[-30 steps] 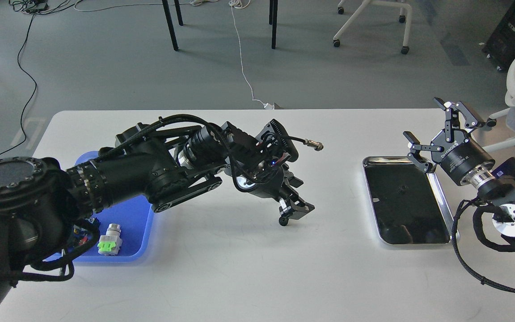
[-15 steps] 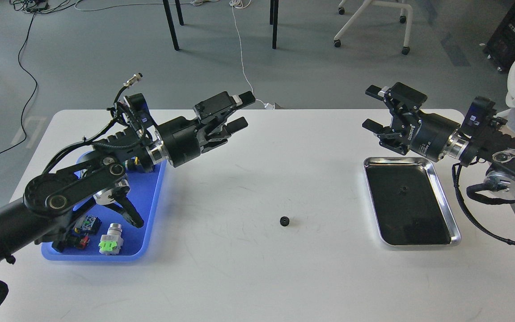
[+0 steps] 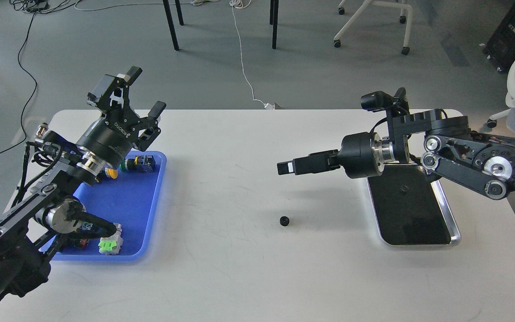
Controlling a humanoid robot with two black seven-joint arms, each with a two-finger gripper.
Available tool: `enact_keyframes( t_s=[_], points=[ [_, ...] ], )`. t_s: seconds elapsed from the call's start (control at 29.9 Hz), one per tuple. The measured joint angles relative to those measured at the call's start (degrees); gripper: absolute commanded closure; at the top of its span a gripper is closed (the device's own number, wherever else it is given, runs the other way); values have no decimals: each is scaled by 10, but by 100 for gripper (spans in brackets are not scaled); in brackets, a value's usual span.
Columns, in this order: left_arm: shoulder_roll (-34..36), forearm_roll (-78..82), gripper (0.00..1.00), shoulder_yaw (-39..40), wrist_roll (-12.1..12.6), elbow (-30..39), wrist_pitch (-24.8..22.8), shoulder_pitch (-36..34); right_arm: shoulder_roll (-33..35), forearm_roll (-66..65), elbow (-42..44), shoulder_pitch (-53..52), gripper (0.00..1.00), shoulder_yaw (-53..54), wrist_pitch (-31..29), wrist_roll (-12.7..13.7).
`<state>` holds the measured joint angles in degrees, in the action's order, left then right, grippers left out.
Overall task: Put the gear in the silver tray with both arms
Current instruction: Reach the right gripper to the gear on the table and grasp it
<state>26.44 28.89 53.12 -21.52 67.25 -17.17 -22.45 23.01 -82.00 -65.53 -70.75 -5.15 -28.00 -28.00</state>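
I'm seeing the small black gear (image 3: 284,220) sitting on the white table (image 3: 257,277), below and just left of my R gripper (image 3: 289,167), not touching it. R gripper is pointing left, edge-on, so can't tell how its fingers are standing. Silver tray (image 3: 445,201) is lying right of it, under the R wrist. L gripper (image 3: 134,91) is hovering wide apart w/ nothing in it, above the blue tray (image 3: 150,210).

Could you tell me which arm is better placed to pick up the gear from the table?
Right. The right gripper points toward the gear and hangs just beyond it, while the left gripper is raised over the blue tray.
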Motion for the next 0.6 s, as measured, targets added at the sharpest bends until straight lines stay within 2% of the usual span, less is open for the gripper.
enact_keyframes(
  t_s=[0.27,0.6],
  points=[
    [2,-3,2,1,4,4,1,2,-93,-223,51,-22,2,-85,0,0],
    [0,-3,2,-1,6,4,1,2,-136,-260,94,-15,12,-107,0,0]
  ],
)
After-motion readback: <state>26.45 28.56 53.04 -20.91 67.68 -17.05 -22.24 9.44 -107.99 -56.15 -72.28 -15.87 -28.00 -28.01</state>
